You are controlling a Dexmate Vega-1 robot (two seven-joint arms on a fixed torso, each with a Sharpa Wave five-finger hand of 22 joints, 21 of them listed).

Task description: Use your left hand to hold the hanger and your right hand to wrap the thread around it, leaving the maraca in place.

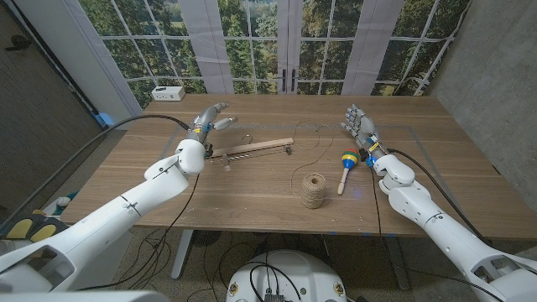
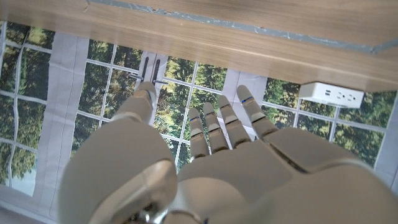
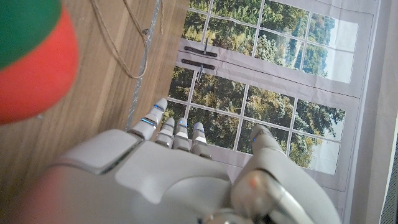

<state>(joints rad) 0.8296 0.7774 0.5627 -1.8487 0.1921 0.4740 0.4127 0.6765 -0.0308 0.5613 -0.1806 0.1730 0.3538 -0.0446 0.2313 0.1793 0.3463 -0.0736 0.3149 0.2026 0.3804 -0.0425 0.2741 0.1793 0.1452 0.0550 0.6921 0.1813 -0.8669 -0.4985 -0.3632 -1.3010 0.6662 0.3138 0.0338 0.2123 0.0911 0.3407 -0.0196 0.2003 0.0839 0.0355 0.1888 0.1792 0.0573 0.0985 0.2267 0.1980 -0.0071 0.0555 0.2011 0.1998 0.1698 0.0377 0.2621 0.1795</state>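
A wooden hanger (image 1: 252,148) with a metal hook lies on the table left of centre. My left hand (image 1: 210,117) hovers just behind its left end, fingers spread, holding nothing; its fingers (image 2: 211,127) stay short of the table's far edge. A spool of tan thread (image 1: 314,190) stands in the middle front, and a loose strand (image 1: 312,143) runs back from it across the wood. The colourful maraca (image 1: 346,165) lies right of the spool, its head (image 3: 28,56) close and blurred in the right wrist view. My right hand (image 1: 359,124) is raised behind the maraca, open and empty.
A white power strip (image 1: 169,92) sits at the table's far left corner, also seen as the white box (image 2: 329,94). Black cables (image 1: 134,122) trail along both arms. Windows stand behind the table's far edge.
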